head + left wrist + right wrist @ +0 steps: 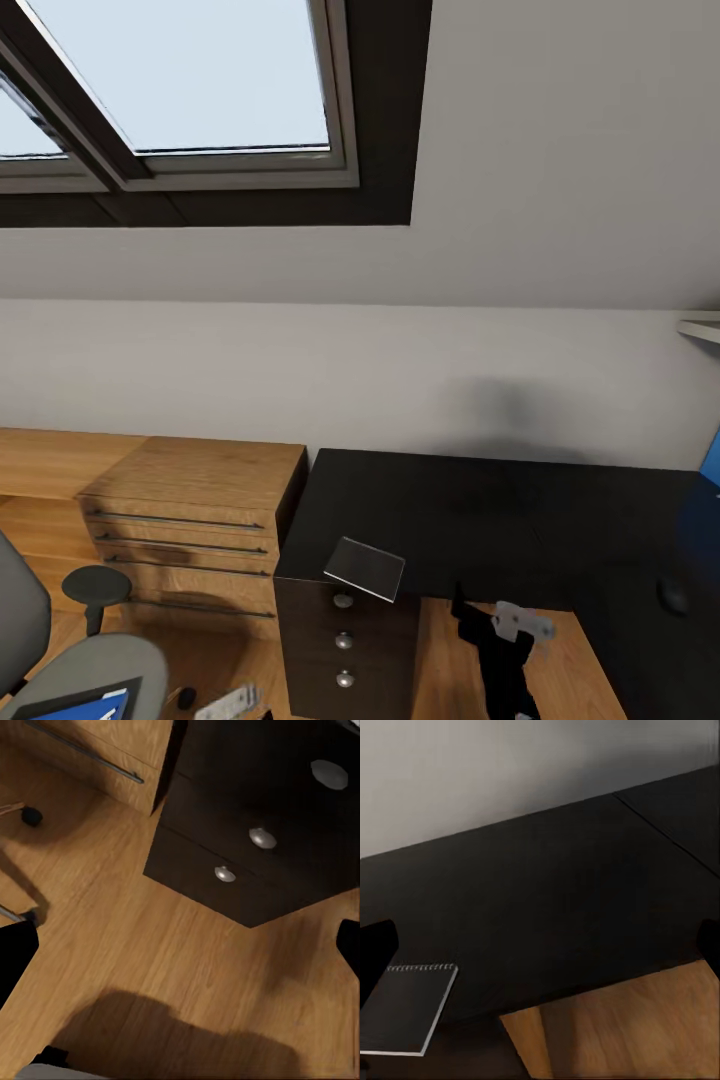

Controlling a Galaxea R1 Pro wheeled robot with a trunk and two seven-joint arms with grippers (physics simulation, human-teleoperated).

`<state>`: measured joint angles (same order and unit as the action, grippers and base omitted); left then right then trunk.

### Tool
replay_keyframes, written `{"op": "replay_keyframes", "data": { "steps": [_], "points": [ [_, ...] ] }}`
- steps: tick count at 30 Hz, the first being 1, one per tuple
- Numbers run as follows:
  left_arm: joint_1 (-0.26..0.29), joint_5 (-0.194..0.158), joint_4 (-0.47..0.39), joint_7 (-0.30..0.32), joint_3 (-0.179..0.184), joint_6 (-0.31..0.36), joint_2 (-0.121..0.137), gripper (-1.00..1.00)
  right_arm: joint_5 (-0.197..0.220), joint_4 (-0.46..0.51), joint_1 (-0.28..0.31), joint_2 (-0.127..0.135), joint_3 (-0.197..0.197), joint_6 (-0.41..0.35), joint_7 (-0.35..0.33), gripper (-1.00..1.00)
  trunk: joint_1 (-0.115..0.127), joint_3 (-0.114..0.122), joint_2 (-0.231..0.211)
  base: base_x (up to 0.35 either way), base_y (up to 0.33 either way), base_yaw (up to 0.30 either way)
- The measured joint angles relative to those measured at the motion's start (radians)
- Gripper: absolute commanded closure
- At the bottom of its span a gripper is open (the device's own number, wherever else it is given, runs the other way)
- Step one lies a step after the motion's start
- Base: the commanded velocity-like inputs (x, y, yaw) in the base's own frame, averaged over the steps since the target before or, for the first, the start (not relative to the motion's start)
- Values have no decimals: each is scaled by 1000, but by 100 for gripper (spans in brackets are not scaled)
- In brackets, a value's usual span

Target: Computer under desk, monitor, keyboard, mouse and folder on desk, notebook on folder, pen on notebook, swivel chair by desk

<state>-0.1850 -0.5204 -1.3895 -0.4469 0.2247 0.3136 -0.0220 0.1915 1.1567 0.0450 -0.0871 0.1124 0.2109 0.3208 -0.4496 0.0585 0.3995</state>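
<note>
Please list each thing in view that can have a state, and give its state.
Notebook: closed, flat on the desk corner, overhanging the edge.
Desk drawers: shut.
Wooden dresser: drawers shut.
Folder: lying on the swivel chair seat.
Left gripper: open, empty.
Right gripper: open, empty.

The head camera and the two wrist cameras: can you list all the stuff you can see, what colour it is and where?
Desk: one, black, against the white wall.
Notebook: one, dark grey, spiral-bound, on the desk's near left corner, overhanging the edge.
Desk drawers: three, black, round silver knobs, under that corner.
Dresser: one, light wood, beside the desk.
Swivel chair: one, grey, lower left.
Folder: one, blue, on the chair seat.
Mouse: one, dark, desk's right side.
Window: one, above.
Right end effector: one, black and grey, below the desk edge.
</note>
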Motion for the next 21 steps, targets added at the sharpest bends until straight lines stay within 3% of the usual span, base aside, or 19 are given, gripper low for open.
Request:
{"op": "replay_keyframes", "data": {
  "steps": [1,3,6,8,9,11,13,18,21],
  "points": [
    [33,4,-50,-3,1,91,-28,-100,2,85,10,23,-11,-176,44,-100,0,0,0,0,0,0],
    [84,3,-57,-5,0,152,-43,-100,13,109,50,46,-31,-298,58,-100,0,0,0,0,0,0],
    [172,1,32,-5,-3,193,-51,-100,31,49,156,70,-78,-393,62,-100,0,0,-1,0,0,0],
    [242,1,136,-4,-4,204,-55,-100,50,-67,243,83,-110,-423,62,-100,0,0,-1,0,0,0],
    [323,4,251,-2,-5,200,-56,-100,63,-303,375,115,-138,-418,23,-100,0,1,-1,0,0,0],
    [350,5,281,-1,-6,176,-56,-100,67,-470,449,139,-145,-361,-29,-100,0,0,0,0,0,0],
    [361,5,294,2,-6,143,-56,-100,66,-560,486,152,-148,-279,-80,-100,0,0,0,52,0,0],
    [372,5,305,6,-1,90,-57,-100,58,-632,522,162,-142,-149,-147,-100,1,0,0,229,0,0],
    [373,4,305,7,-1,86,-57,-100,58,-636,523,163,-142,-142,-151,-100,1,0,0,313,0,0]
  ]
}}
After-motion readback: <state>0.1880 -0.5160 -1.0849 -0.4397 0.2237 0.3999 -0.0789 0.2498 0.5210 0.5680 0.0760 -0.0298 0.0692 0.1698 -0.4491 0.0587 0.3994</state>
